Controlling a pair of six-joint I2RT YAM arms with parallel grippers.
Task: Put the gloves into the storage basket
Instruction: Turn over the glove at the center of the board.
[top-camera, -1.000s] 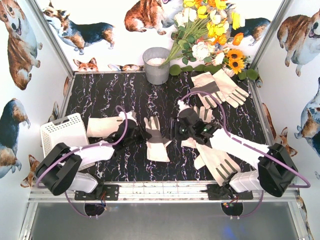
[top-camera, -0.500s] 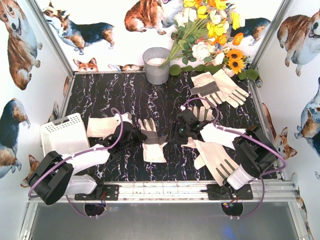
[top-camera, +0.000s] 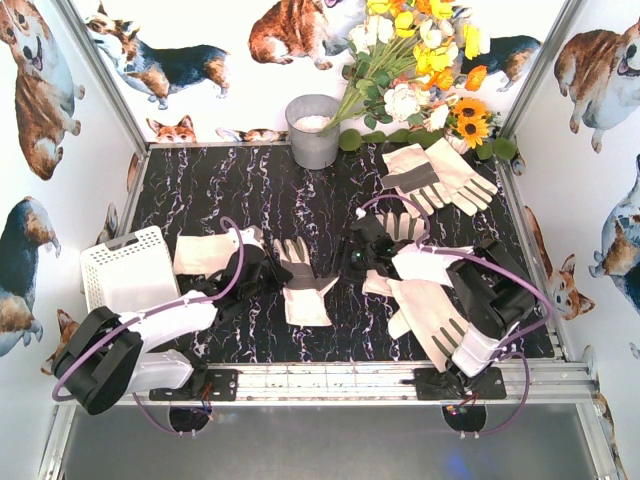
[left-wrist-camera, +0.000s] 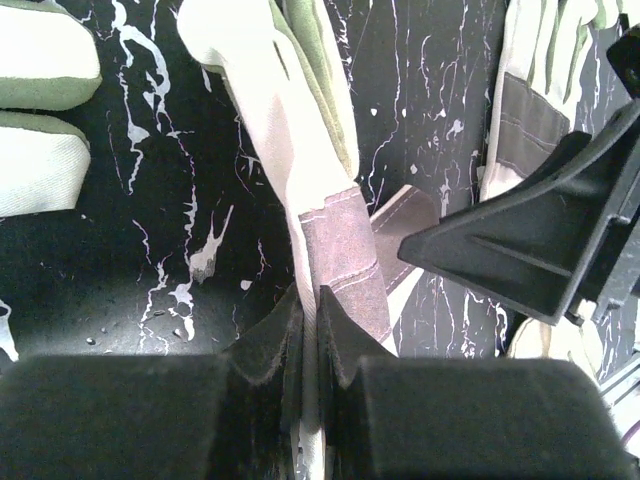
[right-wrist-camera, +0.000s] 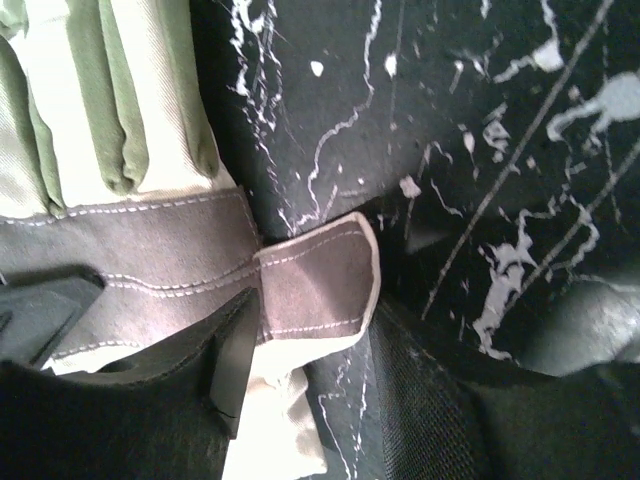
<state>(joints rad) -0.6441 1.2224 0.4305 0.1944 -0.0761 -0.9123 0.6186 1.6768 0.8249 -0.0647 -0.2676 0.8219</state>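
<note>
Overhead cam first. My left pincer (top-camera: 275, 268) is clamped tight on the left edge of the middle glove (top-camera: 302, 292), which lies mid-table on the black marbled table (top-camera: 230, 190). The storage basket (top-camera: 128, 268) sits at the table's left edge, just beside my left arm. One more glove (top-camera: 205, 252) lies between the basket and that pincer, partly under my arm. My right pincer (top-camera: 358, 258) is just right of the middle glove, low at its thumb (top-camera: 405, 228). A big glove (top-camera: 432, 318) is at the front right, half under my right arm, and a pair of gloves (top-camera: 435, 175) is at the back right by the flowers (top-camera: 420, 60). The grey bucket (top-camera: 313, 130) stands at the back centre.

Left wrist cam: the pads are pressed together on a cream and brown strip of the middle glove (left-wrist-camera: 270, 120), and the rest of it runs away from me across the table. My right pincer's black tip (left-wrist-camera: 540, 240) pokes in from the right.

Right wrist cam: the jaws are partway apart, straddling the brown thumb (right-wrist-camera: 315, 285) of the glove there (right-wrist-camera: 150, 240). There's dark table between the thumb and my right-side pad, so nothing's pinched.
</note>
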